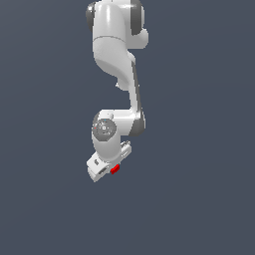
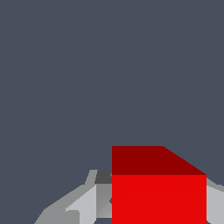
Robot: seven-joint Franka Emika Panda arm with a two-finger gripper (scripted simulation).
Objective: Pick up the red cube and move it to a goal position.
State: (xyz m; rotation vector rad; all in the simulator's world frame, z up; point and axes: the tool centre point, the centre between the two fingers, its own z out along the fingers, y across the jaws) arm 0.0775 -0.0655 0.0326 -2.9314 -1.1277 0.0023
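Exterior view: arm hangs down, gripper (image 1: pixel 107 167) low, red cube (image 1: pixel 115 169) tucked against its underside; no goal marker visible.

Wrist view: cube (image 2: pixel 158 197) fills the near field between the grey fingers (image 2: pixel 83 205), so the gripper looks clamped on it.

Risk: the grip looks off-centre; a quick move could twist or drop the cube.

From here the red cube (image 1: pixel 115 169) is a mere speck against the end effector (image 1: pixel 107 168), whose fingertips I can't make out. Close up, the cube (image 2: pixel 159 199) runs off the picture's edge, covering the fingers (image 2: pixel 85 205).
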